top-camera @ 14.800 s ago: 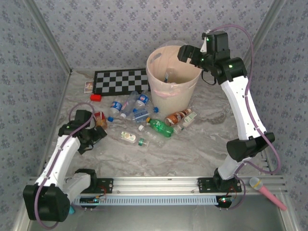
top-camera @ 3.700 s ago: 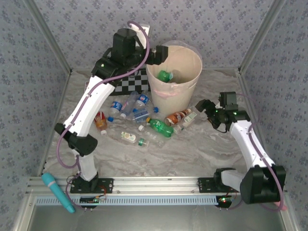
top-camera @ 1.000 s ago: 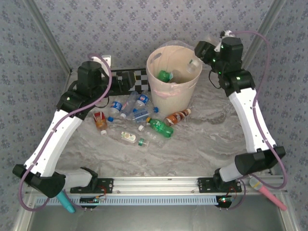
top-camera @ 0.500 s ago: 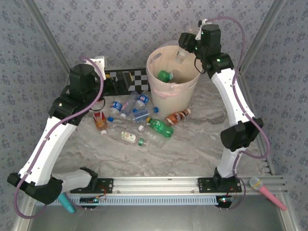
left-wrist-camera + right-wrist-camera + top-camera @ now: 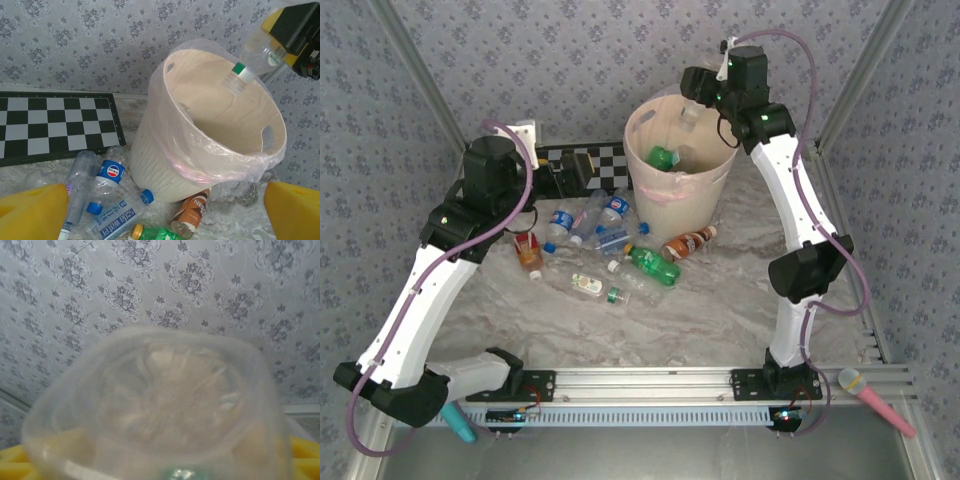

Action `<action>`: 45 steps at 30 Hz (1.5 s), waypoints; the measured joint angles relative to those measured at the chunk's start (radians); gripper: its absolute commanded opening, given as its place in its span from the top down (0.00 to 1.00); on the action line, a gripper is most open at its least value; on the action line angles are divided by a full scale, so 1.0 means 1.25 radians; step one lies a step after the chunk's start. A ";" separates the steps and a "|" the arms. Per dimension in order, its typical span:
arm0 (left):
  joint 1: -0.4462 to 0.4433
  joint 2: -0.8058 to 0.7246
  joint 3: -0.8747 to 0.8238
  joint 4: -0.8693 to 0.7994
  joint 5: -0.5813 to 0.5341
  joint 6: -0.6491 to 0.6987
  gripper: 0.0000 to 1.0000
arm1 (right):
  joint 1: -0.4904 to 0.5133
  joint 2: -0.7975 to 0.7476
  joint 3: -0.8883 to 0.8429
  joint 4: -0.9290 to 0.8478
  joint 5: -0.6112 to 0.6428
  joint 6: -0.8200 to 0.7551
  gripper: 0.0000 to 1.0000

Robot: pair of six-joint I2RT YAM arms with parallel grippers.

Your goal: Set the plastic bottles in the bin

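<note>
While the right fingers (image 5: 278, 18) flank one clear bottle (image 5: 260, 50), cap-down over the one bin (image 5: 160, 165) (gripped or loose: cannot tell), one green bottle (image 5: 663, 157) lies inside it. Roughly nine bottles (image 5: 655, 265) lie on the table (image 5: 740, 290) beside the bin. Left fingers (image 5: 30, 210): spread wide, empty.

Clear, glossy plastic is being shown by the bottle (image 5: 257, 50) at the right claw (image 5: 694, 90); the bin (image 5: 155, 167), matt ribbed plastic, is being lined by shiny film (image 5: 225, 152).
</note>
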 measured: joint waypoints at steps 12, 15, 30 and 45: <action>0.000 0.000 -0.006 0.000 -0.015 -0.001 0.00 | 0.015 -0.014 0.000 -0.018 -0.001 -0.025 0.00; 0.002 0.001 -0.020 0.000 -0.023 -0.006 0.00 | 0.015 -0.046 -0.028 -0.018 0.002 -0.025 0.00; 0.246 0.004 -0.197 -0.025 0.016 -0.088 0.00 | 0.036 -0.206 -0.180 -0.012 -0.001 -0.042 0.00; 0.410 0.079 -0.382 -0.069 0.105 -0.072 0.13 | 0.079 -0.347 -0.313 -0.006 0.005 -0.046 0.00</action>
